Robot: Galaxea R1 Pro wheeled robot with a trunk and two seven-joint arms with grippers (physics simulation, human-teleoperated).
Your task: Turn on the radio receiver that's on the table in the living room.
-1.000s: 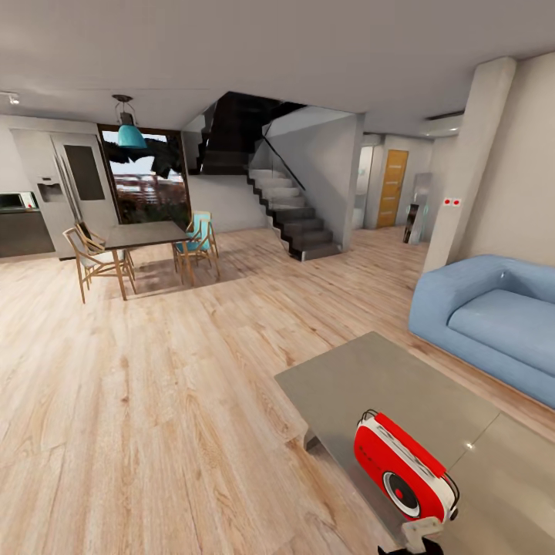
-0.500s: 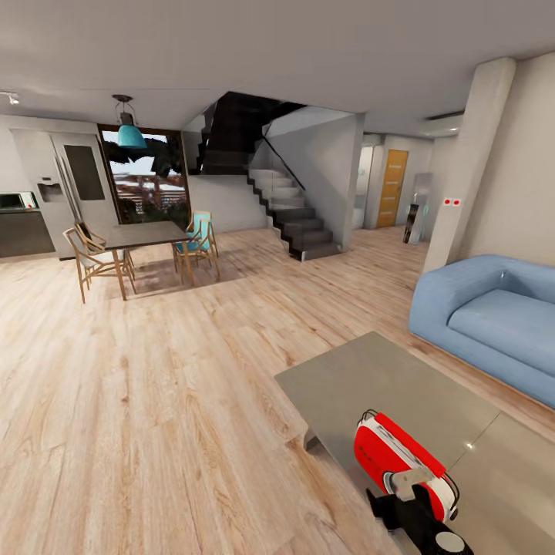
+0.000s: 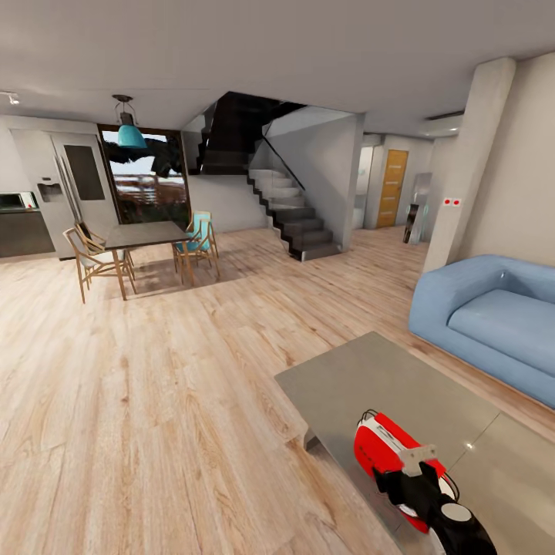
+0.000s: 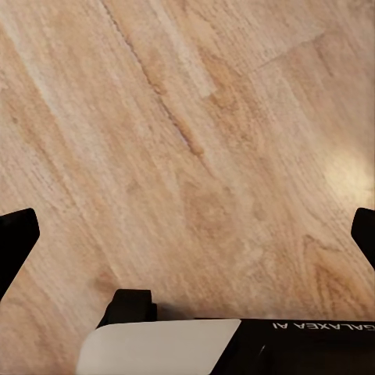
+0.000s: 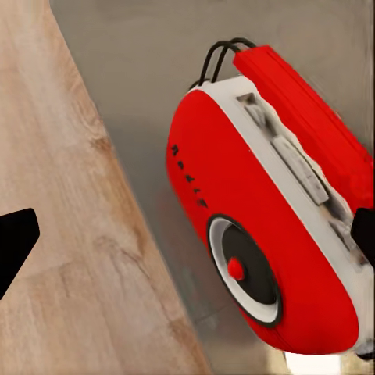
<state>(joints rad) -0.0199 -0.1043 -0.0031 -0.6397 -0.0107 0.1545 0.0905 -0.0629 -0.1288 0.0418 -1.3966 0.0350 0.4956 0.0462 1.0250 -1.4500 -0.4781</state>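
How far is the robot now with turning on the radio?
Done: the robot stands at the table in the living room. In hand: the right gripper is over the radio receiver, jaws wide open around it in the right wrist view. Left: no contact with the round dial is visible.

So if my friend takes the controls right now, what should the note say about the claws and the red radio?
Right claw: open, empty, hovering just above the radio receiver, fingertips spread either side of it in the right wrist view.
Left claw: open, empty, pointing at the wood floor.
Radio: sits near the front edge of the grey table, round dial facing the claw.
Done: arm brought to the radio.
Left: press or turn the control to switch it on.
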